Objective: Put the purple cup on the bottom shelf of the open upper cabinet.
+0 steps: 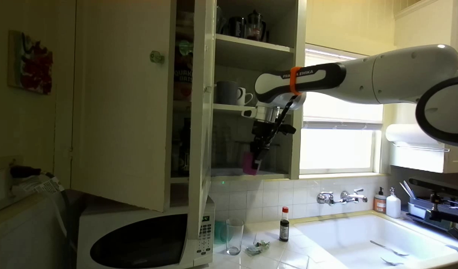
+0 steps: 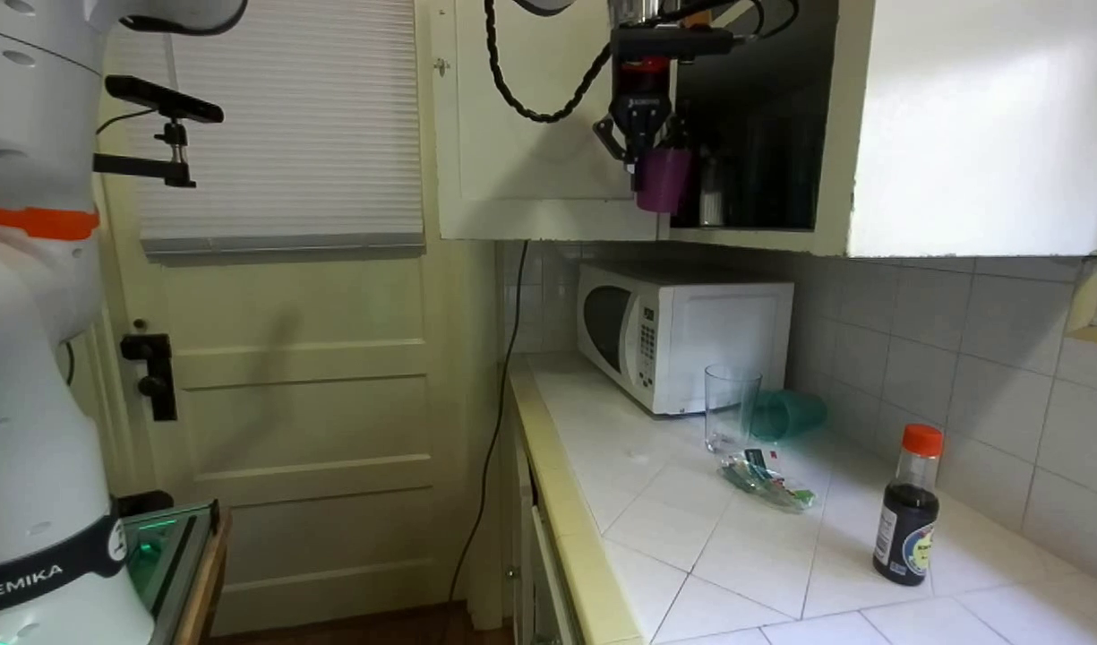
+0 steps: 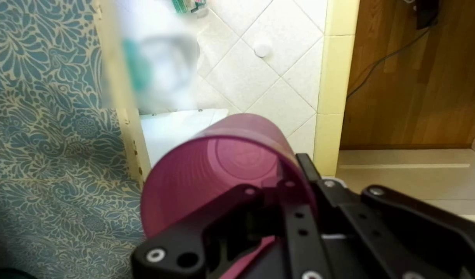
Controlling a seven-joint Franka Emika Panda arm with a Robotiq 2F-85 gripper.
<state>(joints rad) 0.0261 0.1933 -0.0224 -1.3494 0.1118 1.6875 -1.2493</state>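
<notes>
Purple cup (image 2: pixel 664 182): held in the air, mouth upward, near the bottom shelf (image 1: pixel 229 173), not set down yet.
Gripper (image 3: pixel 295 178): clamped on the cup's wall, one finger inside, one outside, which probably leaves the base free for placing.
Upper cabinet (image 1: pixel 295 149): open, so the cup can enter from the front; inside is dim, its clearance above the shelf I cannot judge exactly.

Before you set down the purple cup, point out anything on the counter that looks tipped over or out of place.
The teal cup seems to lie on its side beside the clear glass, which stands upright. A crumpled plastic packet lies loose nearby, like litter. I see no spill.
</notes>
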